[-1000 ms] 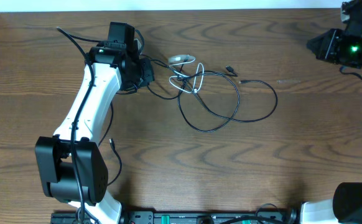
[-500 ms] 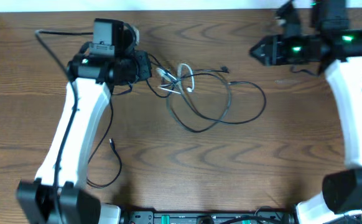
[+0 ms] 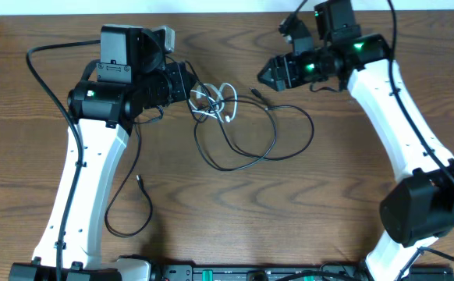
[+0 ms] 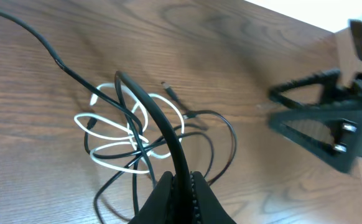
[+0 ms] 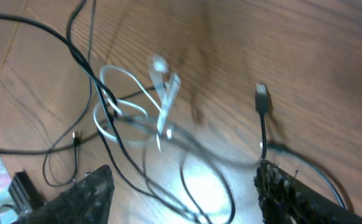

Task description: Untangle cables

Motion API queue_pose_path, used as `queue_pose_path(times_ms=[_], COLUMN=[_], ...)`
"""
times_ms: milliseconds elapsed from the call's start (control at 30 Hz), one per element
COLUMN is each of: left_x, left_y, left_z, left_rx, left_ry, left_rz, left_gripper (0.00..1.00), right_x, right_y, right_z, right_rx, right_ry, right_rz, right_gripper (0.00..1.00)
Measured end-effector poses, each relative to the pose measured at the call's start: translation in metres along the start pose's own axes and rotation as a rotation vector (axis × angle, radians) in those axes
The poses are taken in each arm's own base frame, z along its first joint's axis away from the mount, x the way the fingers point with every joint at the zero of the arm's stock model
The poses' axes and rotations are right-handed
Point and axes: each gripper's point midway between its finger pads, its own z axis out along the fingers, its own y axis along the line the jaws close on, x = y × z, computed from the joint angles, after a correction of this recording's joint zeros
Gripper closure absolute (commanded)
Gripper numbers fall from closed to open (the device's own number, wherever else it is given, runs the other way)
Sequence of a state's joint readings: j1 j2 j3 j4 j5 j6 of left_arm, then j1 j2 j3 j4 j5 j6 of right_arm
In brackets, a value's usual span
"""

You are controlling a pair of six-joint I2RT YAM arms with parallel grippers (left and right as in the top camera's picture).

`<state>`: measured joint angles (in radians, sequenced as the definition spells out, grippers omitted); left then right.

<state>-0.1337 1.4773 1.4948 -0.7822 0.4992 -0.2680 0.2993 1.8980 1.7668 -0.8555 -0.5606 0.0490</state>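
The cables lie tangled at the table's back middle: a whitish cord in small loops and a black cord in wide loops. My left gripper is at the tangle's left edge, shut on a strand of the black cord, which arches up from its fingers over the white loops. My right gripper hovers just right of the tangle, open and holding nothing. Between its fingertips, the right wrist view shows the white loops and a black plug end.
A thin black cord with a small plug end curls on the table beside the left arm's base. The table's far edge runs close behind both grippers. Thick black arm wires loop off the left arm.
My right arm has swung in from the far right corner to the tangle, and its jaws have opened. The left arm has drawn the tangle slightly leftward, still gripping the black cord.
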Motion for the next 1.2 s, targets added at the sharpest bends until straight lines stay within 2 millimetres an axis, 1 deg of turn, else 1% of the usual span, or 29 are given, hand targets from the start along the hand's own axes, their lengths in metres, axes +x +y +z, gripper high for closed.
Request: queue_pose_path(times_ms=[100, 167, 267, 300, 433, 600, 833, 967, 1033, 1133, 1200], left_x=[0.002, 0.003, 0.005, 0.005, 0.006, 0.006, 0.006, 0.006, 0.006, 0.006, 0.006], left_y=[-0.005, -0.009, -0.014, -0.015, -0.017, -0.018, -0.018, -0.018, -0.018, -0.018, -0.018], left_z=[0.0, 0.0, -0.001, -0.001, -0.001, -0.001, -0.001, -0.001, -0.001, -0.001, -0.001], left_rx=[0.028, 0.053, 0.08, 0.088, 0.1, 0.103, 0.104, 0.104, 0.104, 0.104, 0.104], left_ry=[0.009, 0.018, 0.027, 0.029, 0.033, 0.034, 0.034, 0.034, 0.034, 0.034, 0.034], left_rz=[0.003, 0.008, 0.019, 0.022, 0.033, 0.034, 0.034, 0.033, 0.034, 0.034, 0.034], left_gripper=[0.93, 0.93, 0.93, 0.93, 0.92, 0.93, 0.93, 0.93, 0.93, 0.93, 0.93], right_x=[-0.004, -0.001, 0.01, 0.016, 0.033, 0.044, 0.055, 0.063, 0.066, 0.068, 0.07], right_y=[0.002, 0.002, -0.004, -0.007, -0.017, -0.02, -0.014, -0.012, -0.011, -0.014, -0.017], right_z=[0.016, 0.031, 0.054, 0.063, 0.084, 0.099, 0.114, 0.128, 0.136, 0.145, 0.149], right_rx=[-0.013, -0.025, -0.035, -0.039, -0.048, -0.072, -0.132, -0.152, -0.161, -0.164, -0.164], right_ry=[-0.006, 0.009, 0.055, 0.08, 0.142, 0.184, 0.232, 0.259, 0.266, 0.271, 0.272], right_rz=[-0.026, -0.034, -0.019, -0.003, 0.069, 0.151, 0.26, 0.309, 0.324, 0.346, 0.357], right_gripper=[0.28, 0.28, 0.31, 0.32, 0.36, 0.38, 0.42, 0.53, 0.65, 0.99, 0.99])
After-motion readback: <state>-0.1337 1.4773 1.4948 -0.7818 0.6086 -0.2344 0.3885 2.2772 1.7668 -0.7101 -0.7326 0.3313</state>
